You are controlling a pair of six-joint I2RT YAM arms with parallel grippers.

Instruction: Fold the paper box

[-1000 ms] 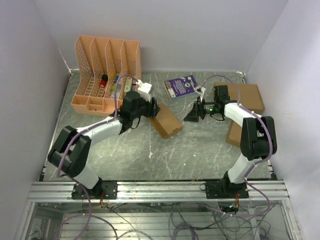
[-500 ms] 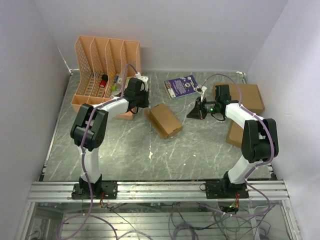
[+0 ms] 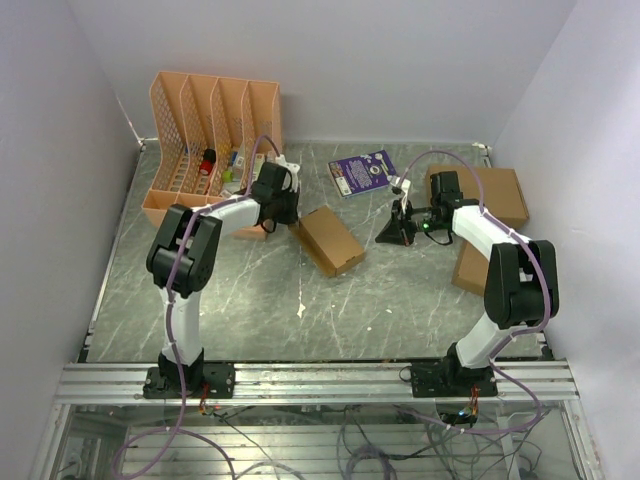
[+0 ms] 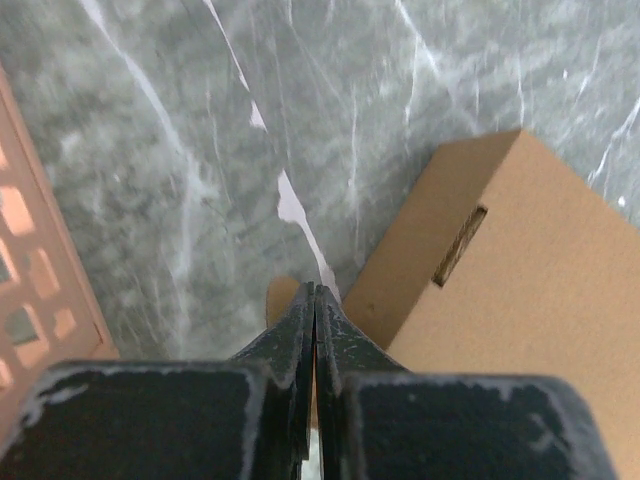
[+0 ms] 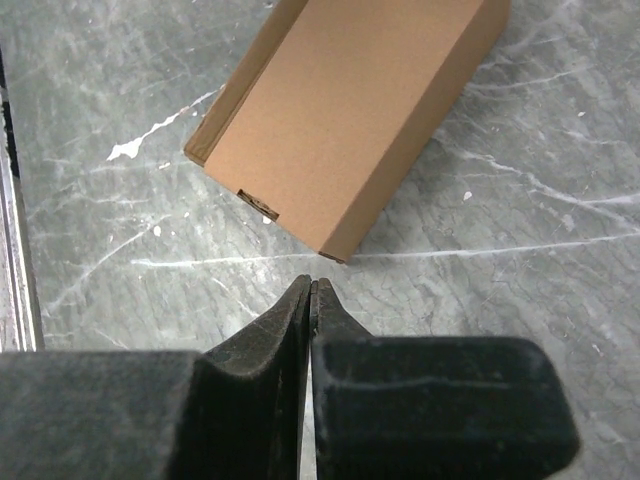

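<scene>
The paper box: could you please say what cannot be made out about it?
Left wrist: the paper box runs off the right edge; the left gripper covers its near corner.
Right wrist: its far end is cut off at the top.
Top view: tabs too small.

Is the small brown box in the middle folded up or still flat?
Folded: the small brown cardboard box lies as a solid oblong with a flap still sticking out along its left side.
</scene>
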